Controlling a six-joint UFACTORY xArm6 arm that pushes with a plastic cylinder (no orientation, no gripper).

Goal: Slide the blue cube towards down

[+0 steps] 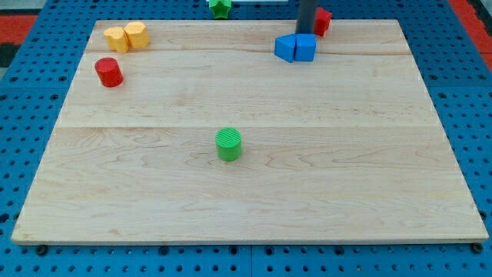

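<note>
Two blue blocks touch at the view's top right: the blue cube (306, 48) on the right and another blue block (285, 48) on its left. My dark rod comes down from the top edge, and my tip (305, 33) sits right at the top side of the blue cube, seemingly touching it. A red block (322, 21) stands just right of the rod, partly hidden by it.
Two yellow blocks (117, 38) (137, 35) touch at the top left. A red cylinder (109, 72) stands below them. A green cylinder (228, 144) is near the board's middle. A green star-like block (221, 7) sits at the top edge. The wooden board (346, 177) lies on a blue pegboard.
</note>
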